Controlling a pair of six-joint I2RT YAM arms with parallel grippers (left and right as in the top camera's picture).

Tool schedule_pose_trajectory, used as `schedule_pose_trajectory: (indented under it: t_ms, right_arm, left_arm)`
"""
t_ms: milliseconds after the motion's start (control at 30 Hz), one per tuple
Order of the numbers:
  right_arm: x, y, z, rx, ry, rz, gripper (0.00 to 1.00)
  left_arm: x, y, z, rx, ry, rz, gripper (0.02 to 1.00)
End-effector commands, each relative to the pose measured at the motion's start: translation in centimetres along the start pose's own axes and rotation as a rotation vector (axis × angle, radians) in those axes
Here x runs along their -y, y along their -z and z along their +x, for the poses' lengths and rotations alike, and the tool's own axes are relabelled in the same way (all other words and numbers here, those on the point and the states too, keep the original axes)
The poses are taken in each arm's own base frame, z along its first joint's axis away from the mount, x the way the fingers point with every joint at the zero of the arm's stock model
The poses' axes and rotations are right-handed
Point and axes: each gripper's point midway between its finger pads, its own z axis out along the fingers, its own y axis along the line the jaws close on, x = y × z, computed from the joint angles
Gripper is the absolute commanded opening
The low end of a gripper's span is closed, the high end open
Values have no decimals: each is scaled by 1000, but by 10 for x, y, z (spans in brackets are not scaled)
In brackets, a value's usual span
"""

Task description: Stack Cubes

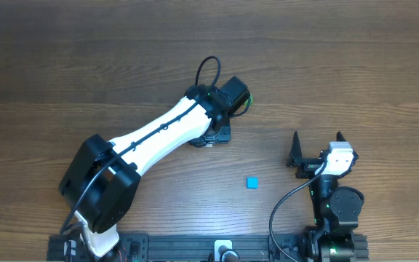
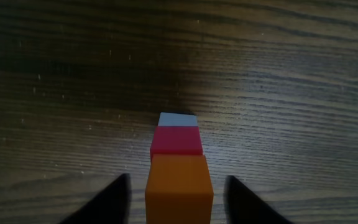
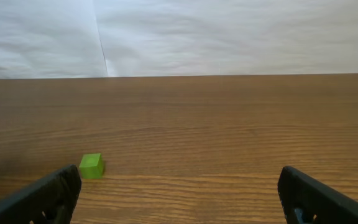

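Three cubes are seen stacked in the left wrist view: an orange cube point(image 2: 179, 190) on top, a red cube point(image 2: 176, 140) under it, a pale blue-grey cube point(image 2: 178, 119) at the base. The left gripper point(image 2: 178, 180) is held over the stack, fingers apart and flanking the orange cube with a gap on each side; nothing is clamped. Two cubes are noted loose on the table point(image 1: 86, 58): a blue cube point(image 1: 252, 183) at lower centre of the top view, and a green cube point(image 3: 92, 166) at lower left of the right wrist view. The right gripper point(image 1: 316, 142) is seen at the right of the top view, fingers wide apart, empty. The blue cube is judged to lie below and right of the stack, below and left of the right gripper, about equally near to both; no long axis is offered by a cube.
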Motion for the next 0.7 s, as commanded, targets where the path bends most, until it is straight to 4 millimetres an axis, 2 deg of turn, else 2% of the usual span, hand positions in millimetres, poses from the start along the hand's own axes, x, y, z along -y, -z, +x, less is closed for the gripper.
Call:
schedule_pose_trajectory:
  t_ms: [33, 133, 233, 367, 533, 567, 700]
  right_arm:
    - [0, 0, 2, 0, 1, -3, 991]
    - [0, 0, 2, 0, 1, -3, 993]
    - [0, 0, 2, 0, 1, -3, 993]
    - [0, 0, 2, 0, 1, -3, 993]
    - [0, 0, 2, 0, 1, -3, 991]
    - [0, 0, 2, 0, 1, -3, 993]
    - [0, 0, 2, 0, 1, -3, 993]
  left_arm:
    - [-3, -2, -7, 35, 12, -20, 1000]
    - [-3, 13, -21, 120, 21, -9, 1000]
    - [-7, 45, -46, 262, 54, 23, 1000]
    - [-14, 107, -83, 474, 113, 129, 998]
    - [-26, 206, -123, 790, 22, 255, 996]
    - [-34, 234, -132, 881, 2, 276, 1000]
    - [-75, 291, -150, 1050, 50, 302, 998]
